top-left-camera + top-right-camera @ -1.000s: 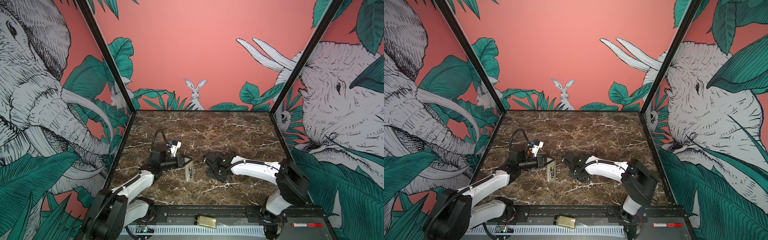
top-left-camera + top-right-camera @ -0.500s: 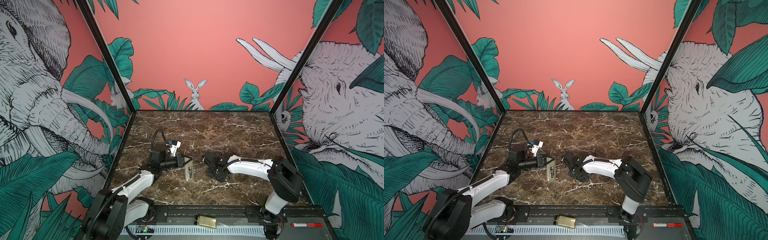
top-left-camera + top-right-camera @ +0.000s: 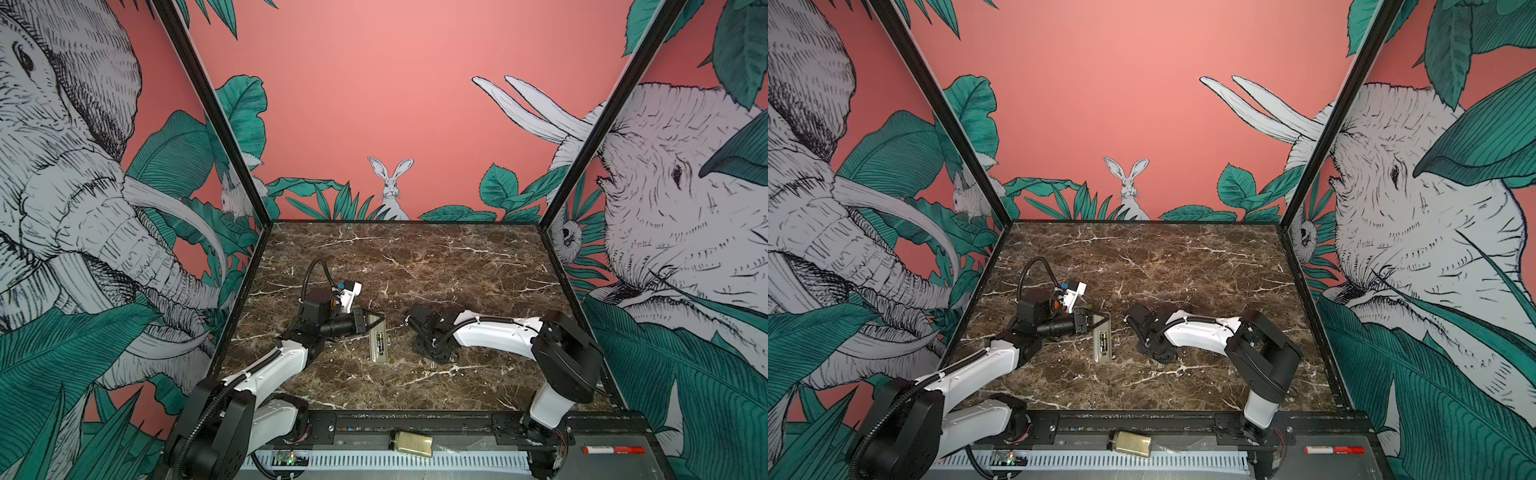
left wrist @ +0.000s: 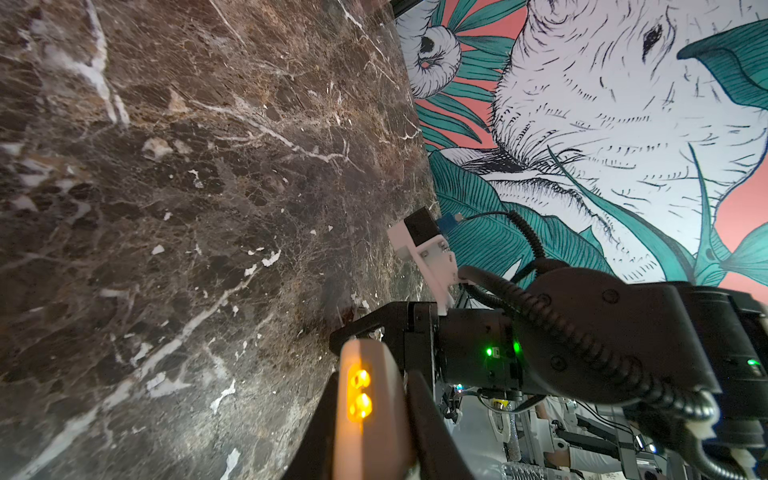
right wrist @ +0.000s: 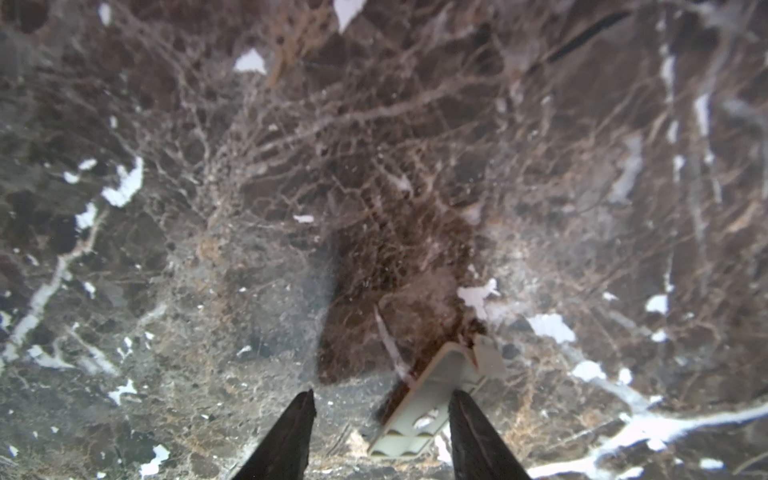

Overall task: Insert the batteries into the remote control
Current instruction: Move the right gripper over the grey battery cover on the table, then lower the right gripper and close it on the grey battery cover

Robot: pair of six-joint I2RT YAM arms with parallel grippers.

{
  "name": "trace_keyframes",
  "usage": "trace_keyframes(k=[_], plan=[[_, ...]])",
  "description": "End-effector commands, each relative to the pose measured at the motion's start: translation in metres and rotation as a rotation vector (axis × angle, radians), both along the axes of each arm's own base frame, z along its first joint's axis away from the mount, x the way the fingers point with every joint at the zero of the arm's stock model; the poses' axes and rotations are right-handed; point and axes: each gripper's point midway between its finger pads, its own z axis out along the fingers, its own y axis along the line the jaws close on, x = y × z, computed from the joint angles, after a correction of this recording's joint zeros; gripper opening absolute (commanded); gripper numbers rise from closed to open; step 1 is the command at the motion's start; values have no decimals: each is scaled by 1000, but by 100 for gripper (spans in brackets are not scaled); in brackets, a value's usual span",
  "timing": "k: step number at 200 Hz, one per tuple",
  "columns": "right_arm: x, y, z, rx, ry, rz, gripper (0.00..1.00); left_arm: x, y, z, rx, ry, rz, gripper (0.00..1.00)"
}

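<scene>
1 remote control [image 3: 381, 355]; batteries [image 3: 380, 343] in its recess, number unclear. 1 beige cover piece [image 5: 432, 399]. 1 jar [image 3: 410, 439]. 1 red marker [image 3: 613, 449]. 2 arms: left arm [image 3: 270, 365], right arm [image 3: 494, 334].

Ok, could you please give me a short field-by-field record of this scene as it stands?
table: brown marble
remote: back up near the middle, recess uncovered
batteries: dark shapes in the recess, apparently seated
battery cover: beige, flat on the table, apart from the remote
left pincer: shut on the remote's far end
right pincer: open, low, fingers either side of the battery cover
</scene>
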Motion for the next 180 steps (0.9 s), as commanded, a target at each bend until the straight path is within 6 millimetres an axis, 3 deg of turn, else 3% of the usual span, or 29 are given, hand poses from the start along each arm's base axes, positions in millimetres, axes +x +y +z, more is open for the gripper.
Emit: trace_keyframes(k=[1,85,151,180], plan=[[-3,-14,-11,-32,23,-120,52,-1,1,6,-23,-27,-5,0],[-9,-22,-15,-39,36,-146,45,0,2,7,-24,-32,-1,0],[13,-9,22,-129,-4,21,45,0,2,7,-30,-28,0,0],[15,-7,23,-117,-14,5,44,-1,2,8,-32,-30,0,0]])
